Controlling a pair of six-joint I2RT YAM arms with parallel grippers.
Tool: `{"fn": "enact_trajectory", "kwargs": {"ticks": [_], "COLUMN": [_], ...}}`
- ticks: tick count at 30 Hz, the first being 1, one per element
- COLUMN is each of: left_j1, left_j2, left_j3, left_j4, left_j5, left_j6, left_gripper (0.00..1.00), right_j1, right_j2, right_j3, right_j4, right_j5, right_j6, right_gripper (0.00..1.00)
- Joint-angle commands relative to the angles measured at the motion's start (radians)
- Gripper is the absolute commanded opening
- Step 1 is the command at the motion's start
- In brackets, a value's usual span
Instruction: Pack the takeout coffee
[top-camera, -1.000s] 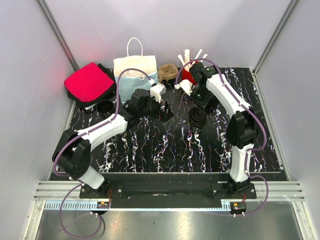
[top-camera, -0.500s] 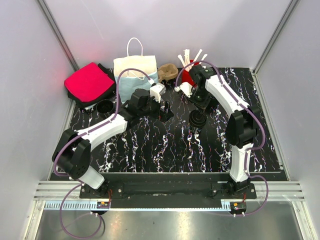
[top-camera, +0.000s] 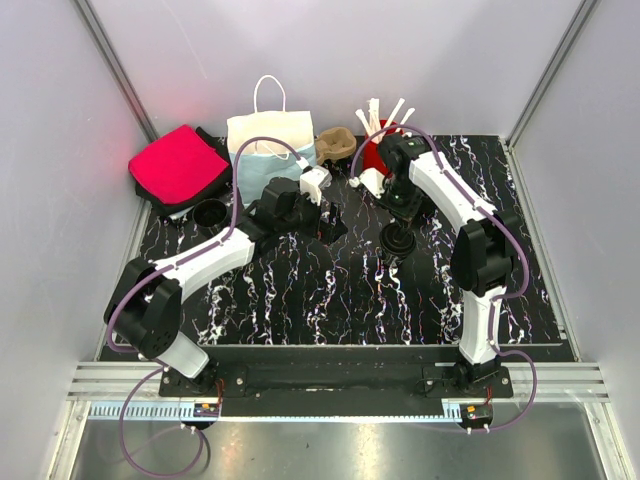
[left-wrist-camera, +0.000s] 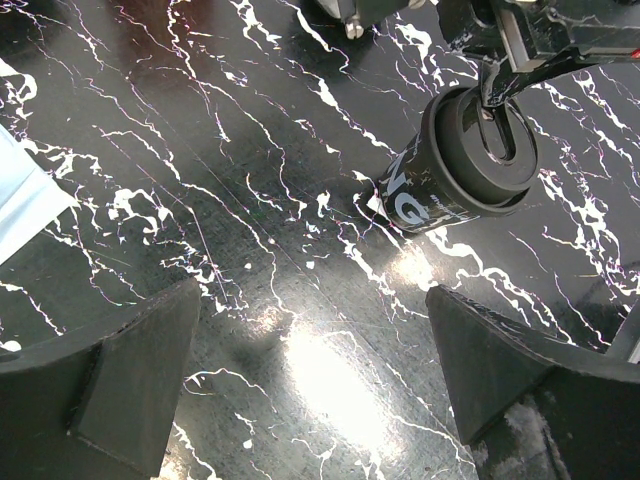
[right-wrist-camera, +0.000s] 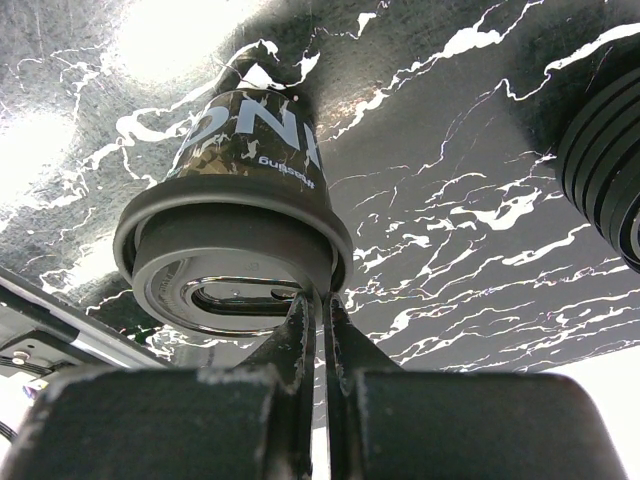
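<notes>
Table (top-camera: 330, 290), right end effector (right-wrist-camera: 315, 298) closed, touching coffee (right-wrist-camera: 250, 140)

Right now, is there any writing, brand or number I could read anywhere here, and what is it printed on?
"NG": the end of a big white word on the side of the takeout coffee; its earlier letters curve out of sight.
A small white line under that word, on the same cup: too small to read.
The paper bag shows no print on the side in view.
Nothing else carries readable text.
</notes>
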Motion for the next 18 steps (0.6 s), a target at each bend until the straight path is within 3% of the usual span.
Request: {"fn": "enact_trajectory", "kwargs": {"ticks": [1, 18], "left_j1": [0.006, 0.012], "left_j2": [-0.015, -0.009], "left_j3": [0.004, 0.004], "left_j4": [0.065, 0.067], "left_j5": [0.024, 0.029], "left_j6": [-0.006, -0.013], "left_gripper": [0.99, 0.99], "right_j1": [0.017, 0.033], "right_j2": [0.001, -0.019], "right_j3": [0.009, 0.052], "right_j4": [-0.245, -0.299], "right_j5": [0.013, 0.037], "right_j6": [0.004, -0.002], "right_gripper": [0.02, 0.02]}}
